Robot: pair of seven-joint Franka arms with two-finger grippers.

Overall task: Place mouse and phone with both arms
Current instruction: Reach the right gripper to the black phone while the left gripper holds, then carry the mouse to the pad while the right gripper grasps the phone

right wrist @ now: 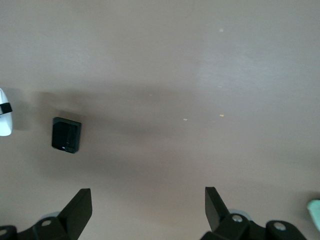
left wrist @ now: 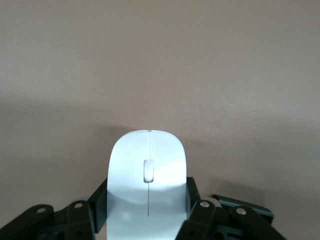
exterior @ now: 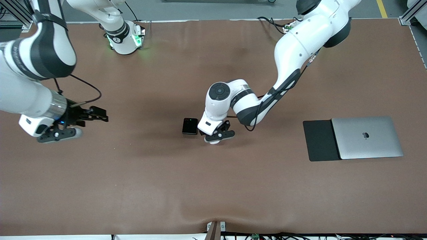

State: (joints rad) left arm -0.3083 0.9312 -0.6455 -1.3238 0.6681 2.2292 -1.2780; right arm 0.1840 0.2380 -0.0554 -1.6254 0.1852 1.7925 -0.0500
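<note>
Near the middle of the tabletop I have the left gripper [exterior: 217,135] low over the brown surface, its fingers [left wrist: 192,200] clenched on the sides of the mouse [left wrist: 147,185]. My left wrist view shows the white shell running out between the two pads with its grey line pointing away from the camera; from the front only a sliver of white shows under the claw [exterior: 213,141]. I cannot tell whether the mouse touches the table or hangs just above it.

Just beside that gripper, toward the right arm's end of the table, the phone [exterior: 190,126] lies flat on the surface, untouched; my right wrist view picks it up too [right wrist: 66,135].

My right gripper [exterior: 81,118] is moving near the right arm's end, released, its fingers [right wrist: 80,210] spread wide with nothing between them.

Toward the edge at the left arm's end a closed silver laptop [exterior: 367,137] lies flat, overlapping one side of a black mat [exterior: 318,140].
</note>
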